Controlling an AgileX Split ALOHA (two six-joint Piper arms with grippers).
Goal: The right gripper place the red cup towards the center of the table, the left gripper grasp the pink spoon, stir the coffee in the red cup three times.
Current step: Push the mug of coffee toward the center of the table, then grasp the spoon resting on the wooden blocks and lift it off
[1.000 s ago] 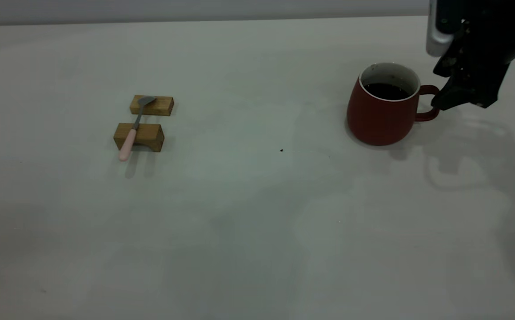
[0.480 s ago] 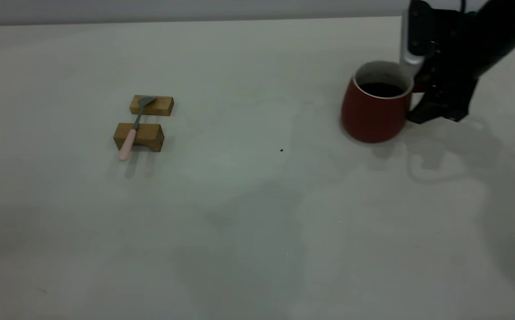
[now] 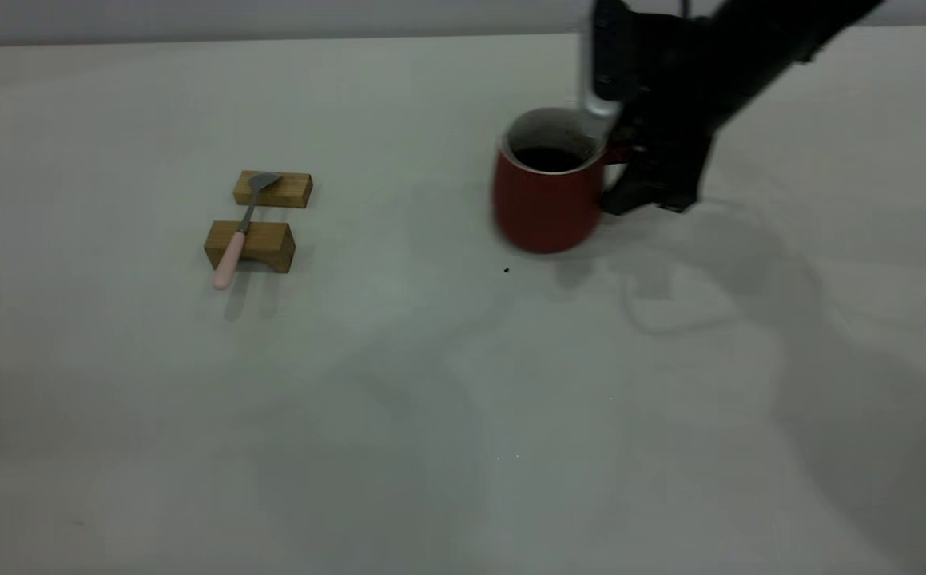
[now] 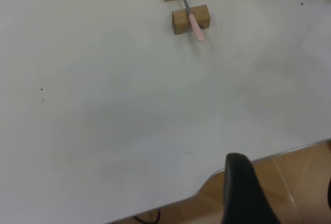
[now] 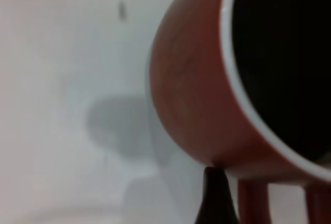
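Observation:
The red cup (image 3: 546, 209) stands right of the table's (image 3: 431, 399) middle, with dark coffee (image 3: 549, 158) inside. My right gripper (image 3: 621, 185) is at the cup's right side, shut on its loop handle. In the right wrist view the cup (image 5: 196, 79) and its coffee (image 5: 279, 53) fill the right half of the frame, and one black fingertip (image 5: 216, 195) sits beside the handle (image 5: 253, 203). The pink spoon (image 3: 232, 249) lies across two wooden blocks at the left. In the left wrist view the spoon (image 4: 192, 21) is far off, and my left gripper (image 4: 284, 198) hangs open over the table's edge.
Two wooden blocks (image 3: 272, 189) (image 3: 259, 246) carry the spoon, its bowl on the far one and its pink handle overhanging the near one. A small dark speck (image 3: 506, 270) marks the table just in front of the cup. The floor (image 4: 289, 172) shows past the table edge.
The right gripper closed in on the cup's handle and has carried the cup leftwards, towards the table's middle. The spoon and blocks have not moved.

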